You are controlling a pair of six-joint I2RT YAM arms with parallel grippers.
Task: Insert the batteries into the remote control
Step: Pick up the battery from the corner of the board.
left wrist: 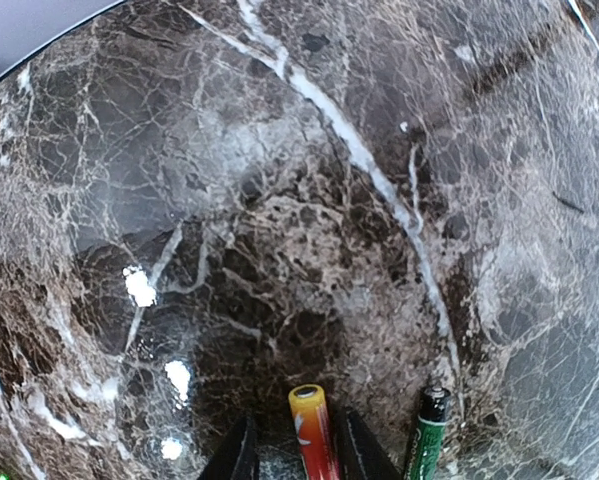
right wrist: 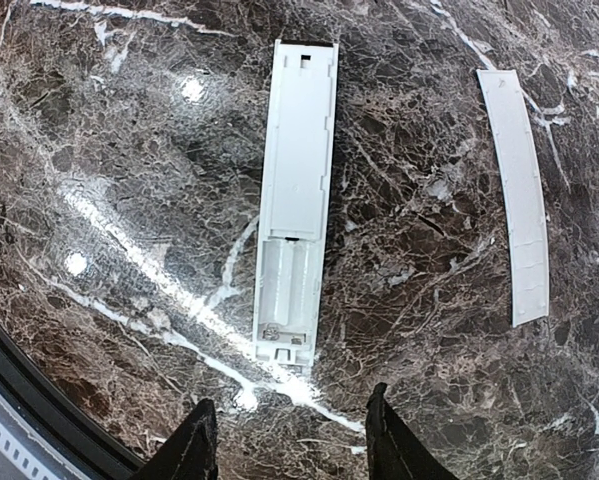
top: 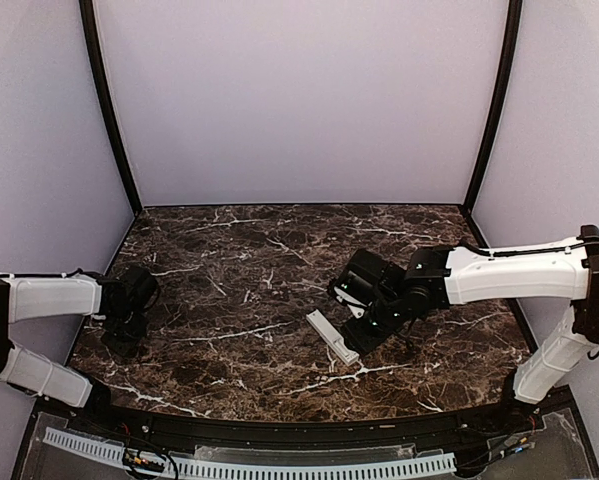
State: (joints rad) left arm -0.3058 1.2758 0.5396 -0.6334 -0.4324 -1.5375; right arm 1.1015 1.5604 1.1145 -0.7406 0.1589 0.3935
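Note:
The remote control (right wrist: 297,150), a slim white bar, lies back-up on the marble with its battery bay (right wrist: 289,285) uncovered and empty. In the top view the remote control (top: 329,335) lies mid-table. My right gripper (right wrist: 289,440) hovers open just short of the bay end, holding nothing; from above the right gripper (top: 369,330) is beside the bar. My left gripper (left wrist: 301,450) is open and straddles a red battery (left wrist: 311,420) with a yellow tip; bare marble shows between it and the left finger (left wrist: 241,452). A green battery (left wrist: 429,430) lies just outside the right finger. From above, the left gripper (top: 127,325) hides both batteries.
A thin flat white strip (right wrist: 517,200) lies on the marble to the right of the remote, parallel to it. The table's dark near edge (right wrist: 39,400) runs close to my right gripper. Grey walls close off the back and sides.

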